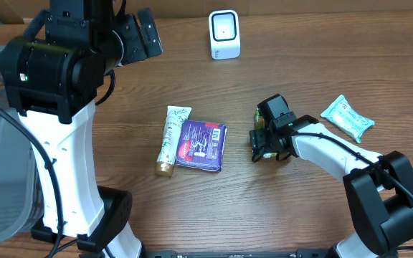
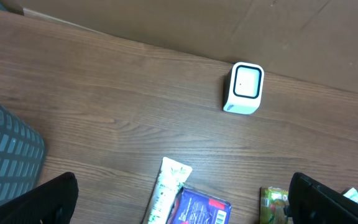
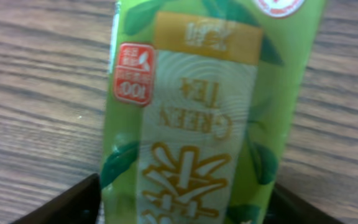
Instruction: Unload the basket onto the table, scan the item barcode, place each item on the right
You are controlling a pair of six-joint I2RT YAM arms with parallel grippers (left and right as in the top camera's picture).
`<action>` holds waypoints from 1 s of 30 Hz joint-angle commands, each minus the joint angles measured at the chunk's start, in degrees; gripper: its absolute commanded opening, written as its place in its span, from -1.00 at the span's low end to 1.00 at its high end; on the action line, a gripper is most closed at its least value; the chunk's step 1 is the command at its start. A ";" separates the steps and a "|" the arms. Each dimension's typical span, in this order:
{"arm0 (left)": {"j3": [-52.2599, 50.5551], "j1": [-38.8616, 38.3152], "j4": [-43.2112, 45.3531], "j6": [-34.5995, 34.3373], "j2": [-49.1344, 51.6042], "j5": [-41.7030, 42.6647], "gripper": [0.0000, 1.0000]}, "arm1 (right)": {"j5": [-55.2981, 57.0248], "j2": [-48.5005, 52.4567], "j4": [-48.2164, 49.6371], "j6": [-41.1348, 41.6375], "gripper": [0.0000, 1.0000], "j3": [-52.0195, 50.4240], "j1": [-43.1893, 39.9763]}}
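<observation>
Tabletop layout, with the two arms at one moment of the scanning task. The green tea packet (image 3: 197,112) lay flat on the wooden table (image 1: 300,57), right of centre, beneath the right gripper (image 1: 265,143). In the right wrist view its label read "GREEN TEA", upside down to the camera, on a pale panel. A red badge marked "100" sat at the panel's upper left. The large gold characters below were cut off and could not be read. Dark fingers (image 3: 61,205) stood on either side of the packet, close to its edges. Whether they pressed it could not be told.

The left gripper (image 1: 140,36) hung above the far left of the table. Its fingers (image 2: 55,199) were spread wide, with nothing between them.

The white barcode scanner (image 1: 224,34) stood at the far edge, its dark-framed window facing up, well apart from the packet. Near the centre lay a pale tube (image 1: 171,140) with a leaf print and a gold cap. It touched a purple packet (image 1: 202,145) whose white writing was too small to read. A teal packet (image 1: 346,118) lay near the right edge.
</observation>
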 commanded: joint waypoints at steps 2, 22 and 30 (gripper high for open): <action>-0.20 0.22 0.07 -0.44 0.31 -0.79 0.99 | -0.31 1.55 -0.11 -0.26 0.17 -0.39 -0.26; -0.20 0.20 0.07 -0.42 0.31 -0.79 0.99 | -39.30 -4.37 -16.98 -4.55 -0.38 18.29 -6.47; -0.20 0.20 0.07 -0.42 0.31 -0.79 0.99 | -69.13 -6.49 -11.80 -5.40 -0.39 18.95 -14.86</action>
